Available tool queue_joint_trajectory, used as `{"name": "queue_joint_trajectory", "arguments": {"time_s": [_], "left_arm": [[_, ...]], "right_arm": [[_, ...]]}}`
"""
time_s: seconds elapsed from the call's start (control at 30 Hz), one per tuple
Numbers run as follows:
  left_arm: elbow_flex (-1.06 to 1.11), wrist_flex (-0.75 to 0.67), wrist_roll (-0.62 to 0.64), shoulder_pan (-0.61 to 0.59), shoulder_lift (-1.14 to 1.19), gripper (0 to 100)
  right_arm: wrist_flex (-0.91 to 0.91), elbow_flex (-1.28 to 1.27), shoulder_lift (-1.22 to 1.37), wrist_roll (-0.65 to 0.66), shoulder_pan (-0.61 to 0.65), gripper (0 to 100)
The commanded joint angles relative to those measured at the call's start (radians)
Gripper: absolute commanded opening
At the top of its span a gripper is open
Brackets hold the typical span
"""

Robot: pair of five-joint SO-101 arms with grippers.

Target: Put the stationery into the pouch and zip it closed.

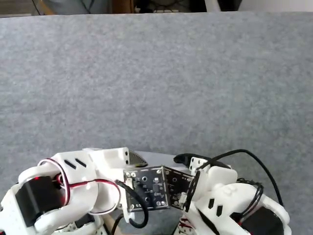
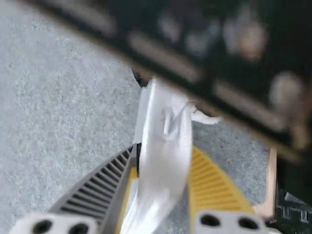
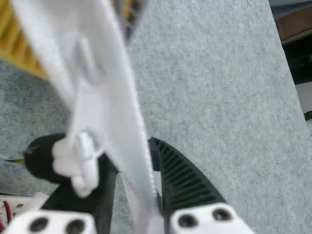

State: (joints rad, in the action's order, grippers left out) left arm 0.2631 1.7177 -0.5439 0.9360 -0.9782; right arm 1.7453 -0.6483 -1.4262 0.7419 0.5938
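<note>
The left arm (image 1: pixel 73 178) is built of white shells, with a black motor block (image 1: pixel 34 196) and looped red and white cables (image 1: pixel 64 188). The right arm (image 1: pixel 227 193) is shelled in white and trailed by black cables (image 1: pixel 259 169). Black circuit boards (image 1: pixel 151 186) are mounted at both wrists. The left gripper (image 2: pixel 163 146) is fitted with a grey finger (image 2: pixel 100 192) and a yellow finger (image 2: pixel 212 187), both ribbed, the right gripper (image 3: pixel 97 148) with black ribbed fingers (image 3: pixel 183 178)

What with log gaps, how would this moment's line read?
left gripper: shut on pouch | right gripper: shut on pouch | zip: state unclear
</note>
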Motion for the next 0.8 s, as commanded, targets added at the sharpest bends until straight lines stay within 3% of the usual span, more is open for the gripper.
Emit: {"name": "queue_joint_trajectory", "arguments": {"time_s": [0.0,0.2,0.43,0.6,0.77], "left_arm": [[-0.116,-0.02,0.008,0.008,0.041,16],[-0.242,-0.017,0.074,0.01,0.152,16],[-0.214,-0.015,0.078,0.01,0.167,16],[-0.171,-0.015,0.078,0.01,0.166,3],[-0.179,0.006,0.078,0.001,0.166,5]], "right_arm": [[-0.029,-0.005,0.038,0.003,0.015,1.1],[-0.051,-0.004,0.038,0.002,0.015,1.1],[-0.051,-0.004,0.038,0.002,0.015,1.1],[-0.046,-0.004,0.036,0.002,0.015,1.1],[-0.044,-0.004,0.035,0.002,0.015,1.1]]}}
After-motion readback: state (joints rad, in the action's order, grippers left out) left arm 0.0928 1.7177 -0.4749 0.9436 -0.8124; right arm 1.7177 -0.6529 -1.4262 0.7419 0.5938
